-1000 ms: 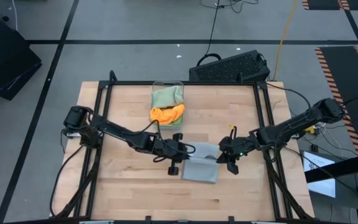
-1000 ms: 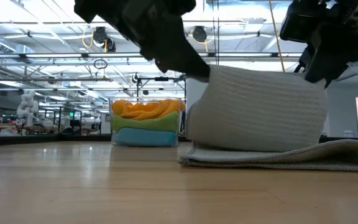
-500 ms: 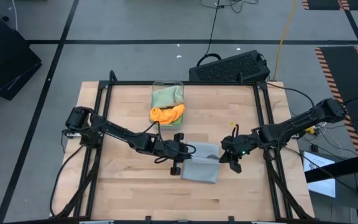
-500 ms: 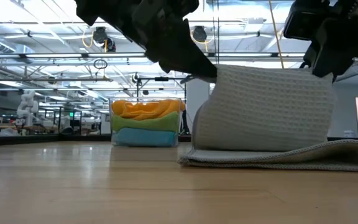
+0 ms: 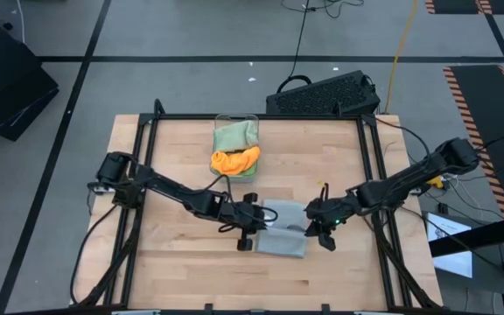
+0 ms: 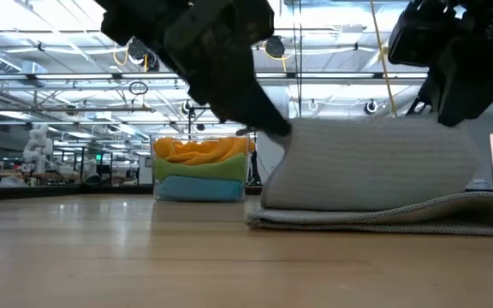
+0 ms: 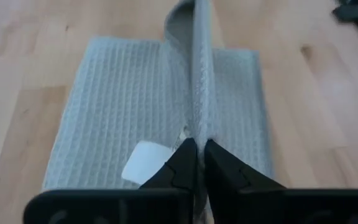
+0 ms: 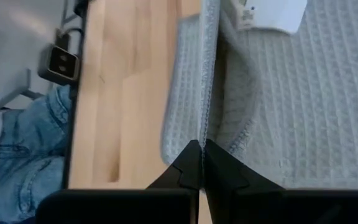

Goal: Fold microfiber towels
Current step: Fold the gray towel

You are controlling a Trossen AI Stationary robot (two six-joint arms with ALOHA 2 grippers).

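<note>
Both arms work mid-table on the grey towel [image 5: 283, 229]. Left gripper [image 5: 254, 224] is pinched shut on the towel's raised edge at one end; right gripper [image 5: 320, 222] is pinched shut on the same edge at the other end. Between the 2 grippers the edge hangs as a lifted flap, w/ the rest of the towel lying flat on the table [image 5: 182, 271] right under and just ahead of the fingers. In the left wrist view the cloth runs straight out from the closed tips as a thin upright ridge; a white tag [image 7: 143, 162] sits just beside them. Other towels, orange [image 5: 234, 161] on top and sage green [image 5: 234, 136], are piled in the clear bin [image 5: 236, 118], well behind both grippers.

Risks, as a guess: fold is half done. If one gripper travels further than the other, the edge lands skewed. The grip is only on the thin hem, so a slip would drop the flap short. Pulling too low could drag the bottom layer and bunch it.
</note>
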